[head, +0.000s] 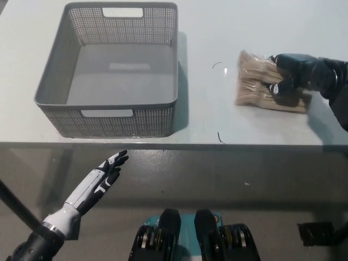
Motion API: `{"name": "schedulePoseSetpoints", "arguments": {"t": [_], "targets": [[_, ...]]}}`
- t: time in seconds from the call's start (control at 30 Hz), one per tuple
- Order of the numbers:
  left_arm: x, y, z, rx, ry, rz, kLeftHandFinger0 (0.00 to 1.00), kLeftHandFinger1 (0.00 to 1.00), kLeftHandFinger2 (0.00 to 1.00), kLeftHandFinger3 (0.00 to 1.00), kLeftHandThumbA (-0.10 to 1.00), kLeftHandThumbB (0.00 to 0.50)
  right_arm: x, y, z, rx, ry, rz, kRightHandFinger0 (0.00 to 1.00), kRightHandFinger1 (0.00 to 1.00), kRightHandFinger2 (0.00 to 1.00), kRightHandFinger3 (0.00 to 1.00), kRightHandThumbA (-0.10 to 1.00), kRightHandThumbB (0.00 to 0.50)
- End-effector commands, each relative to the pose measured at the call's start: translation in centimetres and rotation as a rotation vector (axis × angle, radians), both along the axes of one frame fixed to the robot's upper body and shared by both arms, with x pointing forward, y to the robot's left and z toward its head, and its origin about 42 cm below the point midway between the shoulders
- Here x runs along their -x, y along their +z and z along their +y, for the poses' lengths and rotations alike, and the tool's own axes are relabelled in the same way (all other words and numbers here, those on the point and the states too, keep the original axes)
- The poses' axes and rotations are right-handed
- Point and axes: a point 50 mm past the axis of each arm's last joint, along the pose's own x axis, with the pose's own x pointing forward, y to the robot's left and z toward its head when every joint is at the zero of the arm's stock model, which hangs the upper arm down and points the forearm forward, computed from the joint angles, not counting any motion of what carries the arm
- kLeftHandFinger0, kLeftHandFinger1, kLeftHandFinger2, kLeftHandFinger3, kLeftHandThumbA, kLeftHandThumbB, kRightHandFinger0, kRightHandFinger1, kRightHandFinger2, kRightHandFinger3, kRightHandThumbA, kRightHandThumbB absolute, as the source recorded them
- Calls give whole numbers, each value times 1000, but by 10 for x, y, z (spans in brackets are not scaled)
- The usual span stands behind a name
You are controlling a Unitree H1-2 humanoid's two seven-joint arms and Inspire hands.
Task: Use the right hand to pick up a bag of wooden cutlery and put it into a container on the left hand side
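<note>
**Black right robot hand point(287, 76) closed on the cutlery bag, right side of worktop**

- Task item: clear plastic bag of pale wooden cutlery point(254, 86). It sits at the right of the light grey worktop point(228, 32), well apart from the container. The long axis runs roughly left to right, with the far end tilted slightly towards the back.
- Right robot hand: it comes in from the right edge of the head view. Its fingers are curled over the top of the bag's right-hand portion and pinch it there. The left part of the bag sticks out free of the hand. A shadow lies under the bag's right end; I cannot tell whether the bag is lifted off the surface or resting on it.
- Container: grey perforated plastic basket point(53, 73), rectangular with cut-out handles in the near and far walls. It stands upright at the left of the worktop, with only its bare floor showing inside.
- Left robot hand: the white left robot hand point(104, 173) rests below the worktop's near edge at lower left. Its fingers are straight and slightly spread, it holds nothing, and it touches nothing.
- Other: two thin dark curved marks point(219, 137) lie on the worktop between basket and bag.
</note>
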Motion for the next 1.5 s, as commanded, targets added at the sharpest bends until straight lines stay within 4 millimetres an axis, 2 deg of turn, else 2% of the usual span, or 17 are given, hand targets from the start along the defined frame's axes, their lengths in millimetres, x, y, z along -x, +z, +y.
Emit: {"name": "schedulePoseSetpoints", "arguments": {"t": [0.0, 0.27, 0.33, 0.37, 0.4, 0.43, 0.53, 0.7, 0.83, 0.9, 0.97, 1.0, 1.07, 1.23, 1.3, 1.4, 1.47], "targets": [[-16, 27, 5, -42, -32, -103, 1000, 1000, 1000, 1000, 1000, 437, -5, 37, -19, -217, -41, -349, 106, 601, 993, 968, -100, 117], [-12, 24, 7, -37, -20, -96, 1000, 1000, 1000, 1000, 1000, 435, -6, 64, -32, -461, -81, -469, 138, 600, 946, 952, -100, 127], [-12, 22, 8, -36, -20, -95, 1000, 1000, 1000, 1000, 1000, 424, -7, 81, -35, -575, -103, -534, 124, 560, 865, 867, -100, 140], [-11, 22, 8, -36, -19, -92, 1000, 1000, 1000, 1000, 1000, 422, -9, 90, -36, -628, -127, -536, 125, 560, 865, 860, -100, 129], [-11, 22, 8, -36, -18, -91, 1000, 1000, 1000, 1000, 1000, 423, -9, 91, -36, -635, -130, -536, 84, 564, 870, 906, -100, 62], [-10, 21, 8, -38, -15, -85, 1000, 1000, 1000, 1000, 1000, 430, -10, 106, -36, -687, -134, -569, 160, 622, 912, 921, -100, 122], [-8, 18, 8, -34, -15, -80, 1000, 1000, 1000, 1000, 1000, 424, -12, 136, -34, -777, -152, -620, 158, 607, 936, 922, -100, 127], [-5, 17, 8, -32, -14, -77, 1000, 1000, 1000, 1000, 1000, 412, -11, 171, -26, -931, -131, -662, 73, 536, 860, 923, -100, 115], [-2, 13, 8, -15, -15, -72, 1000, 1000, 1000, 1000, 1000, 411, -10, 190, -9, -994, -92, -677, 153, 551, 867, 898, -100, 121], [-1, 12, 7, -1, -19, -59, 1000, 1000, 1000, 1000, 1000, 427, -9, 199, 4, -1029, -36, -675, 131, 511, 801, 831, -100, 133], [-1, 12, 6, 10, -32, -44, 1000, 1000, 1000, 1000, 1000, 431, -6, 210, 25, -1024, 21, -681, 96, 452, 738, 767, -100, 155], [1, 11, 6, 15, -40, -37, 1000, 1000, 1000, 1000, 1000, 429, -3, 216, 40, -1023, 57, -677, 86, 442, 734, 768, -100, 144], [3, 10, 5, 30, -55, -26, 1000, 1000, 1000, 1000, 1000, 423, 2, 223, 66, -1027, 113, -673, 82, 438, 736, 764, -100, 140], [5, 8, 3, 18, -82, -10, 1000, 1000, 1000, 1000, 1000, 433, 14, 230, 118, -1059, 248, -646, 61, 494, 865, 787, -100, 144], [5, 6, 1, 19, -88, -3, 1000, 1000, 1000, 1000, 1000, 444, 18, 229, 143, -1070, 334, -639, 23, 477, 852, 783, -100, 142], [4, 5, 1, 23, -96, 11, 1000, 1000, 1000, 1000, 1000, 460, 22, 228, 179, -1085, 373, -614, 33, 499, 857, 792, -100, 174], [4, 4, 1, 24, -102, 15, 1000, 1000, 1000, 1000, 1000, 457, 25, 227, 197, -1079, 399, -606, 25, 491, 847, 791, -100, 167]]}}
